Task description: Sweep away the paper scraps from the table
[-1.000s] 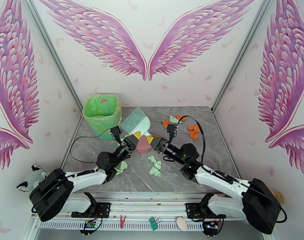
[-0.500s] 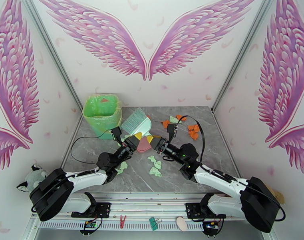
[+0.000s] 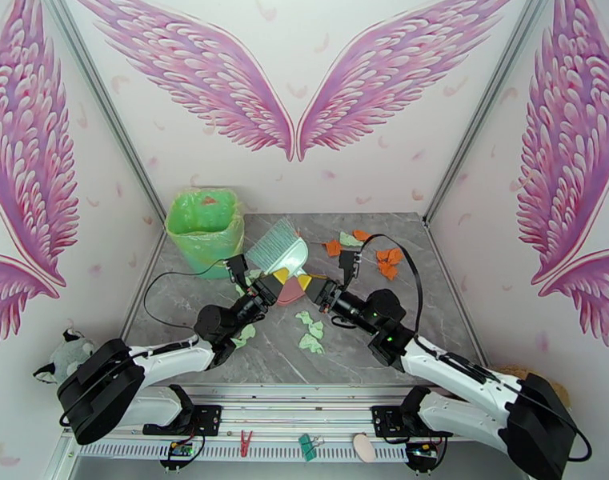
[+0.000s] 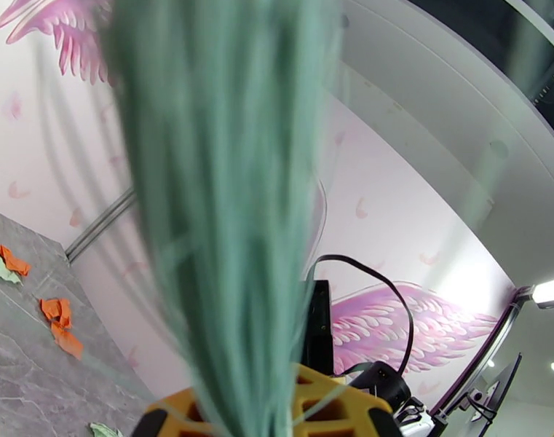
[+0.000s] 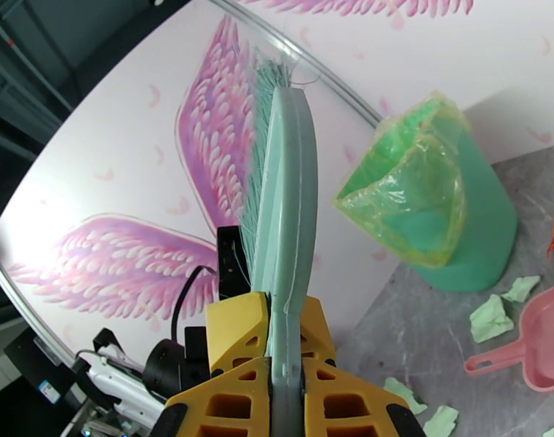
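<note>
Mint paper scraps [image 3: 310, 331] lie low-centre on the table [image 3: 440, 302], with orange ones farther right. The right gripper [image 3: 310, 286] pinches the green brush [image 3: 278, 248], which has shifted slightly right in a second. Whether the left gripper [image 3: 266, 283] grips anything is unclear. At upper left stands a bag-lined bin [image 3: 202, 226], its contents indistinct.

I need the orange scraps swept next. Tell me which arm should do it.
Probably right. The right gripper clamps the brush handle, and the orange scraps lie on its side of the table. Whether the left gripper also holds it is unclear.

Left claw [image 3: 270, 279] facing right claw [image 3: 308, 283], tips close, the right tight on brush [image 5: 284, 213].
</note>
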Tool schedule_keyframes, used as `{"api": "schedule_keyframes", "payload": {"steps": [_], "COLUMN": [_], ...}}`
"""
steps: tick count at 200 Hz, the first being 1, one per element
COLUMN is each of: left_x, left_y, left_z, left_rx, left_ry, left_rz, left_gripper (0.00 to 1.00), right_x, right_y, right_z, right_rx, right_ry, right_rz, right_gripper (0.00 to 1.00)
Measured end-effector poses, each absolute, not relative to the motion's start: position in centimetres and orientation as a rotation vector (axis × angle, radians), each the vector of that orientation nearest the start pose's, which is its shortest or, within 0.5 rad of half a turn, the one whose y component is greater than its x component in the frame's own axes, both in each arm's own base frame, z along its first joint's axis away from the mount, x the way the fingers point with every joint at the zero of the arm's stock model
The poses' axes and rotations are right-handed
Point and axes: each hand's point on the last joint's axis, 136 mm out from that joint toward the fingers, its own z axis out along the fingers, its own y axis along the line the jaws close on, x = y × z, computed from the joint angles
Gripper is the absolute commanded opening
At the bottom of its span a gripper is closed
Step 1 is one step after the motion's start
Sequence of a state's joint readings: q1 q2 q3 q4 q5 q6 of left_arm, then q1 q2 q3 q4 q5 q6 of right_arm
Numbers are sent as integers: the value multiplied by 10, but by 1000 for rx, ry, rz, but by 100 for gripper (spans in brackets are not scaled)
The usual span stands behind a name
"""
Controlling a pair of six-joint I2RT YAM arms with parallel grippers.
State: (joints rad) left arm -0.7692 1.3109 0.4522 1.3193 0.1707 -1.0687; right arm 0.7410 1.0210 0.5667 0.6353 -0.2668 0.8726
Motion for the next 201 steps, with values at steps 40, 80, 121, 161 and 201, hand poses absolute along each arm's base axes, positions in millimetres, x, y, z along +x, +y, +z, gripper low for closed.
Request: {"api": "schedule_keyframes", "payload": {"steps": [40, 80, 121, 161, 201], "left_x": [256, 245, 230, 240, 276], "left_y": [-279, -267, -226, -181, -162], "left_z": [307, 299, 300, 277, 237], "left_rx": [20, 108, 157, 114, 168], "left_ry": [1406, 1487, 1546, 1645, 1911], "left_rz": [-1560, -1411, -1134, -813, -440], "left_gripper": [74, 99, 99, 99, 96], "right_x": [240, 245, 250, 254, 254], "right_y": [254, 226, 200, 182, 172], "right_z": [322, 302, 297, 271, 250], "right_rx": [-110, -75, -69, -91, -136], "right_ry": [1624, 1733, 1830, 1976, 2077], "right_rz": [1317, 1098, 879, 668, 521], "right_gripper": [0, 0, 0, 0, 0]}}
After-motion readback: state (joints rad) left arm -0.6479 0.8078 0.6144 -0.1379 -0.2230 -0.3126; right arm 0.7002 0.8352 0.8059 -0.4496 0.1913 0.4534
